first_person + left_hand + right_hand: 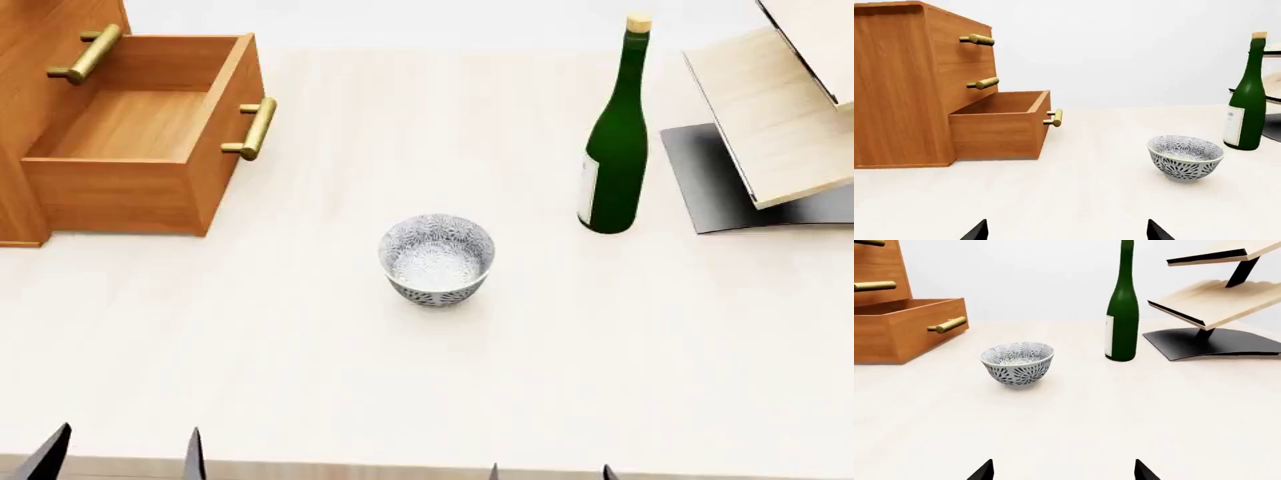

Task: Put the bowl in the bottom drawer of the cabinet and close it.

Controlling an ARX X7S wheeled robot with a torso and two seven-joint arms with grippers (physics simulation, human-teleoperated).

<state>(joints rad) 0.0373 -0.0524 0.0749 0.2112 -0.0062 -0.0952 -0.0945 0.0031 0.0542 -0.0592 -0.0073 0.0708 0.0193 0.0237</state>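
The patterned bowl (437,258) stands upright on the pale table, empty, in the middle of the head view; it also shows as the bowl (1185,157) and the bowl (1018,363). The cabinet (901,85) stands at the far left with its bottom drawer (134,125) pulled out and empty, brass handle (252,128) facing the bowl. My left gripper (123,458) and right gripper (550,473) sit at the table's near edge, both open and holding nothing, well short of the bowl. Only the fingertips show in the wrist views: left gripper (1067,231), right gripper (1063,471).
A tall green bottle (617,140) stands right of the bowl. Behind it a pale wooden slanted rack (774,115) rests on a dark base (707,180). The two upper drawers (964,55) are shut.
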